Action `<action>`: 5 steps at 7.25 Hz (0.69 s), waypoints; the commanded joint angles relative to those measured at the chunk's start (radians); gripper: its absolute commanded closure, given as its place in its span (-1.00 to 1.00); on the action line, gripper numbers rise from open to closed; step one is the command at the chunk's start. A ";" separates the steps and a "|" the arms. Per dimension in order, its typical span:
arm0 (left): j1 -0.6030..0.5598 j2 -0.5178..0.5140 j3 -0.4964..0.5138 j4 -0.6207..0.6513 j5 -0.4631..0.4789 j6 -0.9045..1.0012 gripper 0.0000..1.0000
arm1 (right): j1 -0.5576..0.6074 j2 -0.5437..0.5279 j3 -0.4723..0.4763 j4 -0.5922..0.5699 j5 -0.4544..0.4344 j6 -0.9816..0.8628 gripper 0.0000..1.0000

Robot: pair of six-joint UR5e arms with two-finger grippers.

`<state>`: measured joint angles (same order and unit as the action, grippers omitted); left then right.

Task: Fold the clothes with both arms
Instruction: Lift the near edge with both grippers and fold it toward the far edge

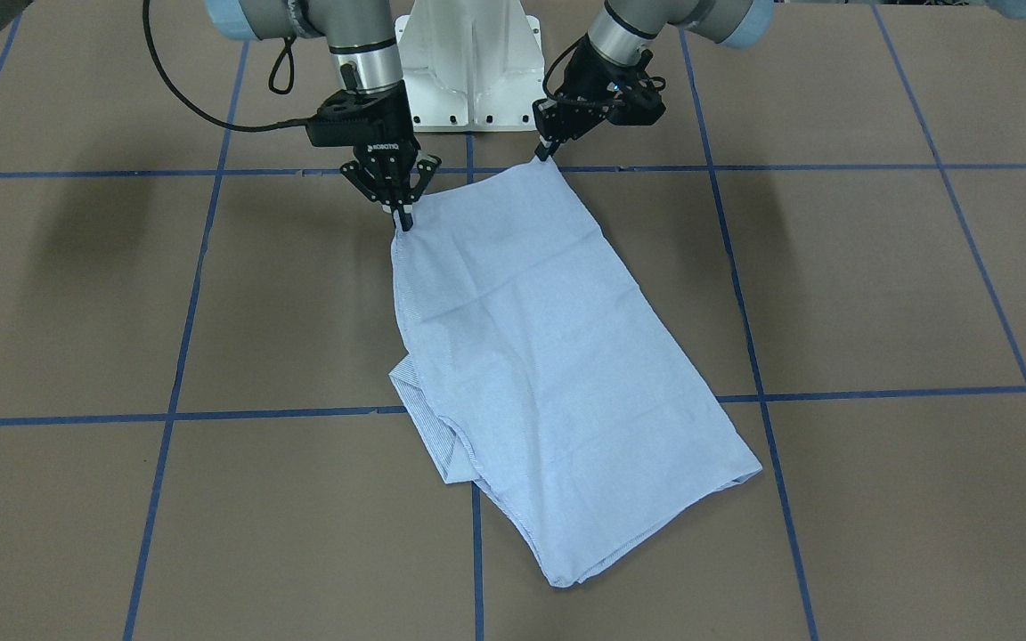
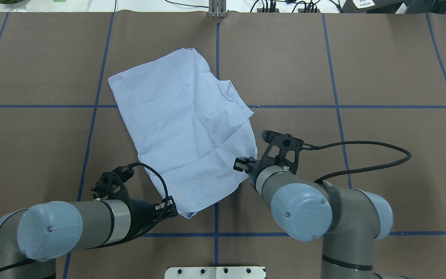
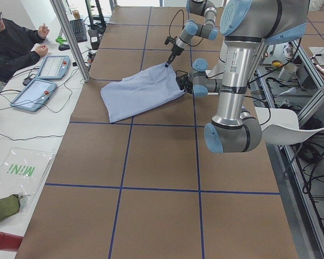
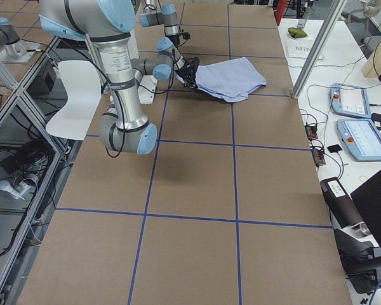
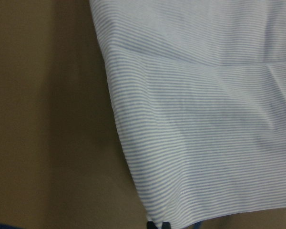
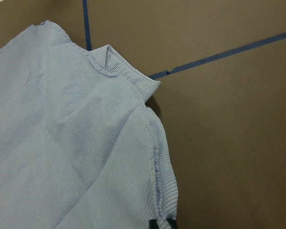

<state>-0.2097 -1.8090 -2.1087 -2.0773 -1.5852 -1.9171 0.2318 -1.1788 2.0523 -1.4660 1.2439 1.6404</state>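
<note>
The shirt [image 1: 549, 356] lies on the brown table [image 1: 878, 285] as a long, flat, folded strip. In the front camera it slants from the upper middle of the frame down to just right of the lower middle. Its top edge sits close under the upper blue tape line [image 1: 834, 166], and its body crosses the lower line. My right gripper [image 1: 403, 218] comes down at the upper left of centre in that view, fingers drawn together and pinching the shirt's upper left corner. My left gripper [image 1: 547, 153] reaches in at the upper right of centre, beside the white base [image 1: 468, 62], its fingers closed on the upper right corner exactly at the tape line. So the whole shirt stretches away from both grippers toward the bottom of that frame, with the edge I hold running between them. In the overhead camera the same edge is at the lower middle and the cloth fans up and to the left. My left wrist camera shows only striped cloth filling the right of the frame, its corner meeting my dark fingertips at the bottom edge. My right wrist camera shows a puckered seam running down to my fingertips, and a small folded flap [image 6: 117, 67] sticking out at the upper middle over a tape line.
</note>
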 commanded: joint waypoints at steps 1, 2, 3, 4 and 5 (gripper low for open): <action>0.006 0.002 -0.161 0.052 -0.010 0.000 1.00 | -0.105 -0.120 0.222 -0.093 -0.038 0.005 1.00; 0.009 0.000 -0.209 0.093 -0.041 0.000 1.00 | -0.161 -0.119 0.289 -0.161 -0.067 0.042 1.00; 0.001 0.000 -0.271 0.159 -0.088 0.000 1.00 | -0.196 -0.114 0.372 -0.251 -0.078 0.048 1.00; -0.011 -0.003 -0.313 0.230 -0.131 0.001 1.00 | -0.204 -0.093 0.411 -0.319 -0.078 0.052 1.00; -0.039 -0.016 -0.320 0.255 -0.139 0.028 1.00 | -0.197 -0.044 0.407 -0.359 -0.077 0.050 1.00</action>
<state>-0.2238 -1.8143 -2.4011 -1.8715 -1.6987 -1.9090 0.0390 -1.2656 2.4370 -1.7609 1.1690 1.6885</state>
